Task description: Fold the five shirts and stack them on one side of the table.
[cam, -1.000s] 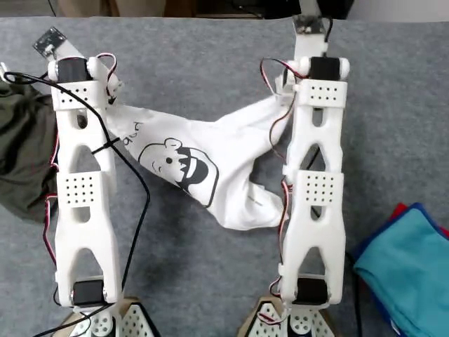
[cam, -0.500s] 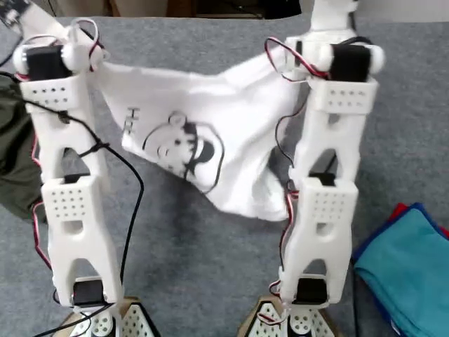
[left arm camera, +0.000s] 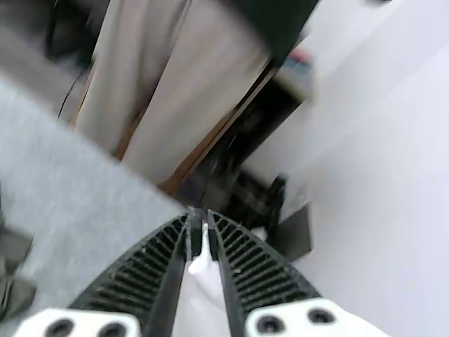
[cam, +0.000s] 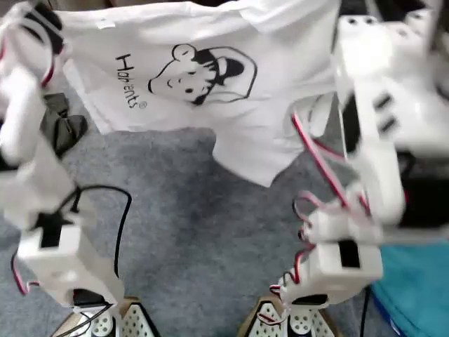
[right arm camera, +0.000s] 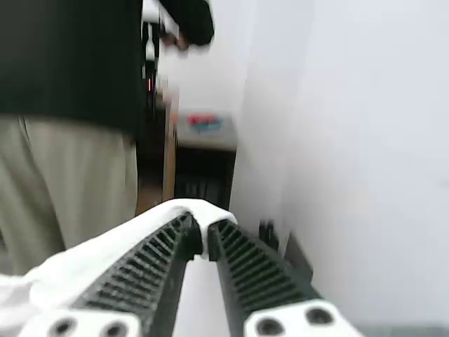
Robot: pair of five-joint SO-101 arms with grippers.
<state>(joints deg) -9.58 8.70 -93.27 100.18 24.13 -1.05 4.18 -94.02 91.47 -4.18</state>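
Observation:
A white shirt (cam: 196,77) with a black cartoon print hangs spread in the air between both raised arms, its lower edge drooping toward the grey table (cam: 196,232). My left gripper (left arm camera: 198,232) is shut on a pinch of the white shirt (left arm camera: 198,263) at one top corner. My right gripper (right arm camera: 203,235) is shut on the white shirt (right arm camera: 105,260) at the other top corner. A dark olive shirt (cam: 59,126) lies crumpled at the table's left, behind the left arm. A blue shirt (cam: 417,288) lies at the right edge.
Red fabric (cam: 393,319) peeks out under the blue shirt. Black and red cables (cam: 119,225) trail from the arm bases at the front. A person in beige trousers (left arm camera: 168,91) stands beyond the table's far edge.
Both arms have lifted the white shirt off the table and high toward the camera, stretching it out flat between them. The olive shirt is now mostly hidden behind the left arm.

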